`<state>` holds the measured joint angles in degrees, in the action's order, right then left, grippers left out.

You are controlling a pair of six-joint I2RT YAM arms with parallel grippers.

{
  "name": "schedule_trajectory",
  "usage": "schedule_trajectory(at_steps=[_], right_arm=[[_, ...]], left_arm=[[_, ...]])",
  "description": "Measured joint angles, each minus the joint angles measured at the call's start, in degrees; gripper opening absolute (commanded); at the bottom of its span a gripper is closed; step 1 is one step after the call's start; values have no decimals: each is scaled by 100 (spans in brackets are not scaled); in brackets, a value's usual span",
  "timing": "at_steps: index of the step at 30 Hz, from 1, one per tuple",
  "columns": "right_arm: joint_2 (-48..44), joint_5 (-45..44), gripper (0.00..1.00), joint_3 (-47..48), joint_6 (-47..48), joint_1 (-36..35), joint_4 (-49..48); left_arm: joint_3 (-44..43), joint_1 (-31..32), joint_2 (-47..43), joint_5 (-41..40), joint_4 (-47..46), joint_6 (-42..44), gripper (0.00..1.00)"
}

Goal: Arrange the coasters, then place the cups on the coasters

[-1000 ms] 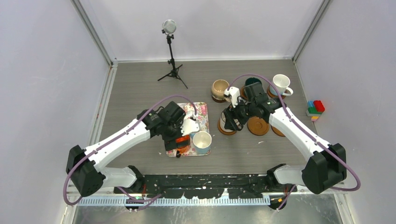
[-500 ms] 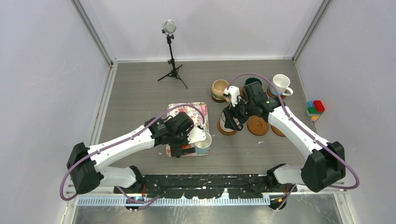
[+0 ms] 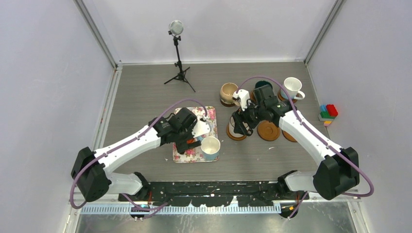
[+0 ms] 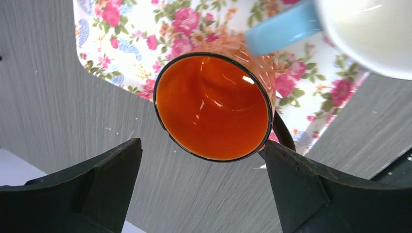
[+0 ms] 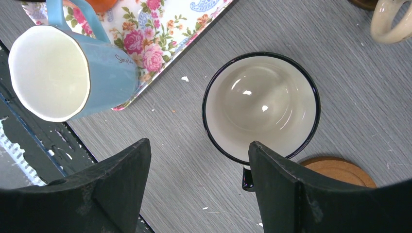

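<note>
Left gripper (image 4: 201, 145): jaws spread as wide as they go, holding nothing, hovering over the near part of the tray.
Orange glazed mug with black rim (image 4: 214, 107): upright on the rectangular floral tray (image 4: 121, 29), below the gap between the 2 fingers (image 4: 87, 189). Its handle runs behind the right one, so I cannot tell whether they touch.
Light blue ceramic mug (image 3: 210, 147): upright at the tray's near right corner, just beside the orange mug.
Right gripper (image 5: 199, 144): jaws well apart with nothing clasped, hovering over the next mug.
White mug with black rim (image 5: 261, 104): upright, right of the tray, on a brown wooden coaster (image 3: 234, 137) of which only the edge shows.
Bare orange-brown coaster (image 3: 268, 131): just beside that mug.
Second bare coaster (image 3: 289, 138): partly under the right arm.
Far row: 3 upright mugs, beige mug (image 3: 228, 91), dark green mug (image 3: 263, 84), white mug (image 3: 293, 86) with a light blue lower part.
Black microphone stand (image 3: 178, 53): farthest back.
</note>
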<state>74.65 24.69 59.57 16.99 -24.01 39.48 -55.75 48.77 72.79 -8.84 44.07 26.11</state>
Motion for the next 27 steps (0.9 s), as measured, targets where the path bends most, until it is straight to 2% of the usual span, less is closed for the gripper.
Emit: schedule_trajectory(at_steps=[11, 16, 20, 22, 24, 26, 27], right_arm=[[17, 0, 78, 0, 0, 0, 0], [50, 0, 78, 0, 2, 0, 0], [50, 0, 78, 0, 9, 0, -2], [50, 2, 78, 2, 17, 0, -2], [50, 2, 77, 0, 20, 0, 0], [50, 4, 78, 0, 20, 0, -2], [50, 4, 77, 0, 20, 0, -2]], left_arm=[[-149, -1279, 588, 175, -625, 459, 99], [-503, -1967, 938, 579, -737, 404, 99], [-621, -2430, 872, 1086, -715, 297, 98], [-614, -2605, 732, 1268, -627, 282, 92], [-570, -2726, 527, 1360, -546, 295, 80], [-522, -2820, 358, 1421, -426, 345, 64], [-492, -2857, 313, 1447, -367, 385, 60]])
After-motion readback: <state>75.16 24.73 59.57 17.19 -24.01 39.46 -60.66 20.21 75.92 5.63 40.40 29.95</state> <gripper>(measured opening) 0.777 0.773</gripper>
